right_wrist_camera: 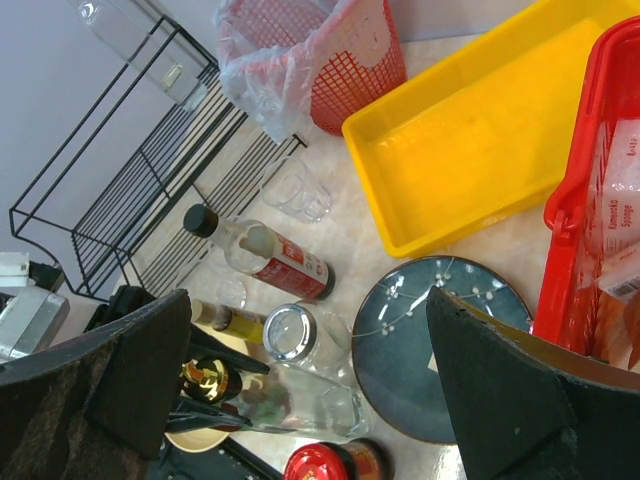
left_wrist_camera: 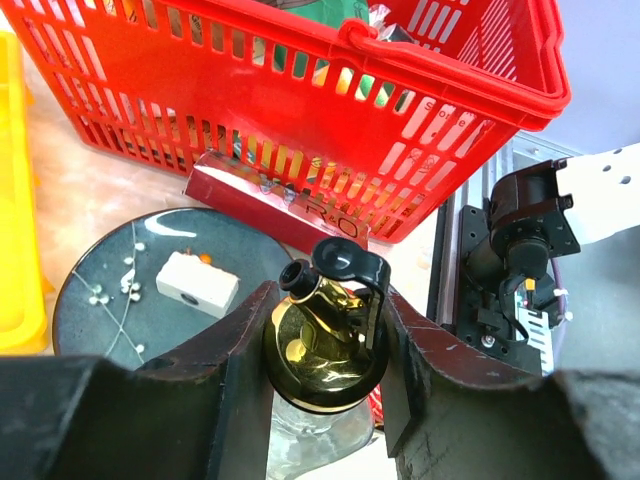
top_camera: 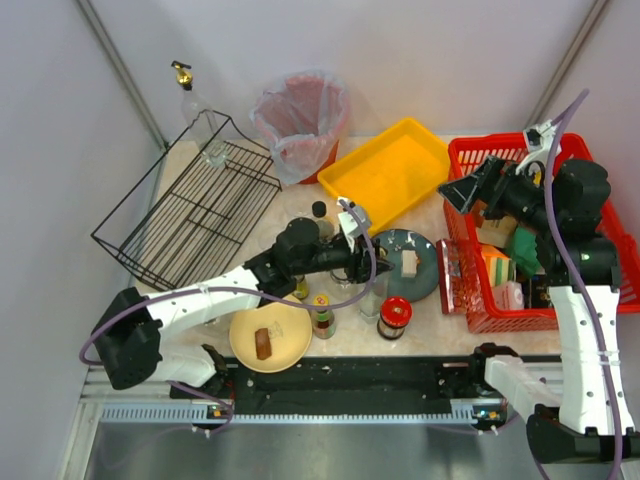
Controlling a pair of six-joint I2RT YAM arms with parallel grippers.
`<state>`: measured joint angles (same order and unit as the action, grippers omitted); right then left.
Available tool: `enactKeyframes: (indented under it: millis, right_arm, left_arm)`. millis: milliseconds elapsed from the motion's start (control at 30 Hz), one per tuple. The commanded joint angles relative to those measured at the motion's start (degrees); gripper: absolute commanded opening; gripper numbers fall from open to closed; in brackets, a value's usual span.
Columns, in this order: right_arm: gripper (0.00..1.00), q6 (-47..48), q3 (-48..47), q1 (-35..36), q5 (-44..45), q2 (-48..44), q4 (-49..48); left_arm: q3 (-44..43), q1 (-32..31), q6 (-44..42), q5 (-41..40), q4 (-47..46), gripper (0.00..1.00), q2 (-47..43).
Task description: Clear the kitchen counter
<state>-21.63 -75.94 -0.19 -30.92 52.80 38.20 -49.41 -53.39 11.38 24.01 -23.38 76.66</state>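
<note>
The left gripper (left_wrist_camera: 327, 325) has its fingers half shut against both sides of a glass bottle's (left_wrist_camera: 318, 372) gold cap, low in the frame's centre on the crowded kitchen counter (left_wrist_camera: 100, 190). The right gripper (top_camera: 475, 180), upper right, gapes empty. The left gripper should probably firm its grip and lift straight up, because a blue plate (left_wrist_camera: 100, 310) sits just beside the bottle.

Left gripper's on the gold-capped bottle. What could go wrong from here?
1. Slip: the left gripper has the bottle only by its rounded, shiny gold cap. The glass body lies outside the fingers, so it may twist or slide out on the lift.
2. Collision: the blue plate, a metal-lidded jar and the red basket all sit close by. A low swing could knock one of them.
</note>
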Motion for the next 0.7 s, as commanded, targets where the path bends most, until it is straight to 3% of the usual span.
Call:
enactKeyframes:
  millis: [0,67,400,667]
  right_arm:
    - [0.99,0.8,-1.9,-0.4,-0.8,-0.3,-1.3]
    - [0.99,0.7,-1.7,-0.4,-0.5,-0.1,-1.3]
    - [0.99,0.0,-3.1,-0.4,-2.0,-0.2,-1.4]
    - [0.99,-0.3,-2.7,-0.4,-1.5,-0.8,-1.4]
  left_arm:
    - [-4.6,-0.2,-1.4,-1.8,3.6,0.08,-0.6]
    - [-5.8,-0.2,-1.4,-2.8,4.9,0.00,-1.4]
    - [-20.5,-0.2,-1.6,-6.8,25.0,0.00,-8.4]
    - [-29.8,-0.2,-1.5,-13.7,33.6,0.00,-11.8]
